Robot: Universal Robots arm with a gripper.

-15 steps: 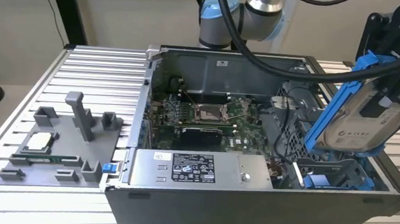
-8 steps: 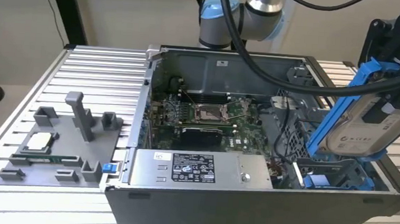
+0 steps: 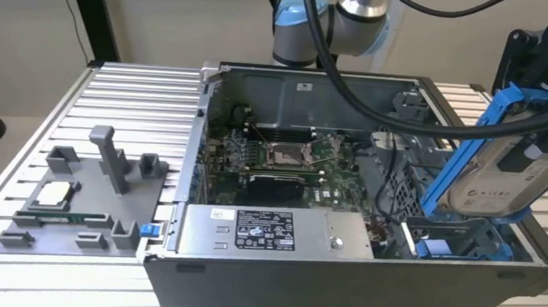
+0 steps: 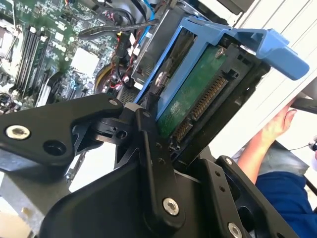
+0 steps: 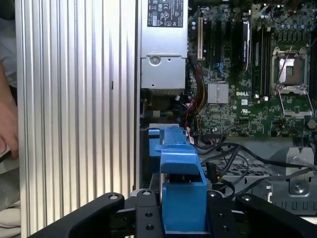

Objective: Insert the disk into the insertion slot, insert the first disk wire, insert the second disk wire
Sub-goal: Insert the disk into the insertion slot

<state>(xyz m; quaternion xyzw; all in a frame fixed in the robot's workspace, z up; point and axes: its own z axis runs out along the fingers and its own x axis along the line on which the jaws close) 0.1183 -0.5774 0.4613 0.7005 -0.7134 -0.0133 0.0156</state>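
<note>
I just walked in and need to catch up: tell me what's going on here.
The arm's end effector is shut on the disk, a silver drive in a blue frame, holding it tilted in the air above the exterior view's right end of the open computer case. The disk is not yet in its slot, and its connector, seen in the second wrist view, has no wire plugged in. A person's hand is past the edge of the table.

The disk (image 3: 496, 185) is silver-grey with a white label, in a bright blue frame (image 3: 461, 153). The gripper (image 5: 183, 218) is black. At centre frame the motherboard (image 3: 254, 156) is green, the case (image 3: 341, 296) dark grey, and the table (image 3: 134, 89) ribbed silver.
</note>
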